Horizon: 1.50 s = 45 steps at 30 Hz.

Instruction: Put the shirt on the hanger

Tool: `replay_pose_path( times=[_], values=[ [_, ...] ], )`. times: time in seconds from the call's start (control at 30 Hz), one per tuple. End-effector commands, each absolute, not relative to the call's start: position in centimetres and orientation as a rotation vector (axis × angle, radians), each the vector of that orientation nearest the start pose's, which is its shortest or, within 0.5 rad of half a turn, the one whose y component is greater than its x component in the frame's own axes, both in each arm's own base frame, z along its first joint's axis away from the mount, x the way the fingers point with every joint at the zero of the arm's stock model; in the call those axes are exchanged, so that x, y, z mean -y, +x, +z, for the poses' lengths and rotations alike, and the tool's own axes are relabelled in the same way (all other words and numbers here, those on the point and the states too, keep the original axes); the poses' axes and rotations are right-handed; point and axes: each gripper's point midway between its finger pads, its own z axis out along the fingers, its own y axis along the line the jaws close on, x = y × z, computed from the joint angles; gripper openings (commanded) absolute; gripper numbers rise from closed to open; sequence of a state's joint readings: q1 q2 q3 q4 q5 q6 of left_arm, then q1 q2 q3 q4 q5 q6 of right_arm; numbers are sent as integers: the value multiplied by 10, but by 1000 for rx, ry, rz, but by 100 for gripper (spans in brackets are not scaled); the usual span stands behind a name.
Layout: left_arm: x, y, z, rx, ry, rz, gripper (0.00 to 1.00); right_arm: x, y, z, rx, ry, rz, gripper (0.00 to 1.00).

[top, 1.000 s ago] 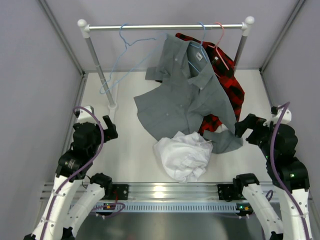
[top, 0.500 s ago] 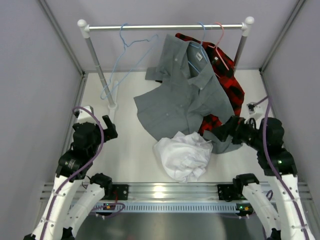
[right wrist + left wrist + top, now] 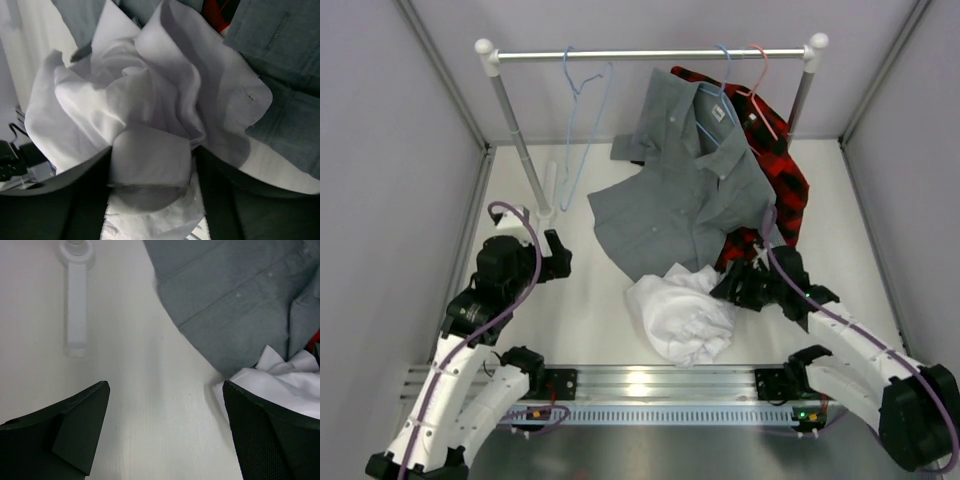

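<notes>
The grey shirt (image 3: pixel 690 200) drapes from the rail (image 3: pixel 650 53) onto the table (image 3: pixel 595 300). The shirt (image 3: pixel 685 318) lies crumpled at its hem — the hanger (image 3: pixel 564 185) hangs bare, left. The left gripper (image 3: pixel 165 410) gapes wide; the right gripper (image 3: pixel 151 190) straddles 1 white fold — grip unclear.

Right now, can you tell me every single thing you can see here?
white shirt: one, white, crumpled on the table, front middle
bare hanger: one, light blue, left part of the rail
grey shirt: one, grey, hanging, its hem on the table
blue hanger: one, blue, inside the grey shirt
plaid shirt: one, red and black, behind the grey shirt
pink hanger: one, pink, holds the plaid shirt
clothes rack: one, silver and white, at the back
table: one, white
left gripper: one, black, open over bare table
right gripper: one, black, a white shirt fold between its fingers
</notes>
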State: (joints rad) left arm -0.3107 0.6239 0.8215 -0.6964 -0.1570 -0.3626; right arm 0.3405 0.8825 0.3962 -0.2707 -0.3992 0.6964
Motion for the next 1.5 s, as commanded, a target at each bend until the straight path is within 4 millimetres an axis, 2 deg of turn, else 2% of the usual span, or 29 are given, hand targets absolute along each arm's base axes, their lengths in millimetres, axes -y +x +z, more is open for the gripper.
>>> replay_pose_path(
  times=[0.0, 0.03, 0.13, 0.2, 0.3, 0.33, 0.4, 0.43, 0.5, 0.53, 0.57, 0.6, 0.63, 0.67, 0.7, 0.77, 0.8, 0.83, 0.87, 0.9, 0.93, 0.97, 1.13, 1.17, 1.27, 1.3, 1.4, 1.43, 1.47],
  values=[
    [105, 232, 229, -2073, 24, -492, 98, -211, 218, 118, -2242, 44, 1111, 56],
    [114, 232, 228, -2093, 45, -537, 98, -221, 212, 122, -2231, -35, 1100, 35],
    [145, 228, 225, -2150, 106, -731, 98, -235, 214, 153, -2106, -155, 1065, 0],
    [161, 229, 223, -2165, 100, -846, 98, -245, 212, 177, -2006, -246, 1072, 0],
    [172, 231, 223, -2154, 59, -921, 98, -267, 191, 215, -1842, -422, 1097, 0],
    [170, 234, 224, -2145, 34, -908, 98, -279, 172, 225, -1797, -501, 1127, 0],
    [165, 238, 227, -2125, -27, -878, 98, -290, 161, 240, -1716, -589, 1107, 0],
    [154, 244, 231, -2093, -77, -816, 98, -304, 140, 239, -1694, -674, 1139, 0],
    [142, 247, 236, -2055, -154, -760, 98, -316, 132, 237, -1670, -707, 1114, 2],
    [134, 248, 236, -2038, -197, -725, 98, -332, 114, 220, -1697, -768, 1120, 6],
    [118, 250, 242, -1987, -281, -654, 98, -331, 126, 202, -1738, -682, 999, 6],
    [107, 250, 243, -1961, -326, -608, 98, -335, 123, 191, -1757, -645, 969, 4],
    [99, 248, 242, -1950, -358, -572, 98, -353, 100, 177, -1747, -651, 988, 4],
    [87, 246, 245, -1912, -392, -527, 98, -345, 108, 156, -1779, -548, 889, 6],
    [82, 245, 246, -1902, -388, -501, 98, -351, 99, 146, -1803, -498, 920, 9],
    [74, 241, 246, -1901, -381, -452, 98, -371, 68, 108, -1834, -573, 887, 25],
    [73, 240, 245, -1909, -375, -435, 98, -378, 58, 118, -1814, -580, 915, 25],
    [72, 239, 243, -1922, -368, -422, 98, -383, 35, 99, -1833, -690, 869, 40],
    [71, 238, 240, -1938, -356, -408, 98, -395, 29, 111, -1818, -689, 857, 55],
    [71, 238, 239, -1949, -338, -395, 98, -395, 25, 111, -1821, -711, 821, 65],
    [71, 238, 236, -1965, -328, -389, 98, -394, 21, 116, -1823, -718, 807, 85],
    [71, 238, 233, -1977, -318, -381, 98, -387, 24, 116, -1846, -730, 756, 99],
    [82, 237, 219, -2040, -268, -416, 98, -358, 50, 160, -1871, -729, 747, 99],
    [84, 237, 217, -2047, -257, -418, 98, -347, 48, 151, -1922, -828, 718, 99],
    [85, 237, 217, -2054, -241, -417, 98, -328, 66, 165, -1977, -833, 718, 99],
    [86, 237, 218, -2052, -236, -422, 98, -315, 85, 166, -2005, -794, 678, 99],
    [93, 236, 219, -2064, -209, -463, 98, -306, 106, 163, -2027, -823, 684, 99],
    [96, 236, 219, -2071, -199, -479, 98, -303, 124, 166, -2027, -794, 668, 99],
    [102, 234, 218, -2086, -177, -508, 98, -307, 125, 164, -2006, -881, 672, 100]
  ],
)
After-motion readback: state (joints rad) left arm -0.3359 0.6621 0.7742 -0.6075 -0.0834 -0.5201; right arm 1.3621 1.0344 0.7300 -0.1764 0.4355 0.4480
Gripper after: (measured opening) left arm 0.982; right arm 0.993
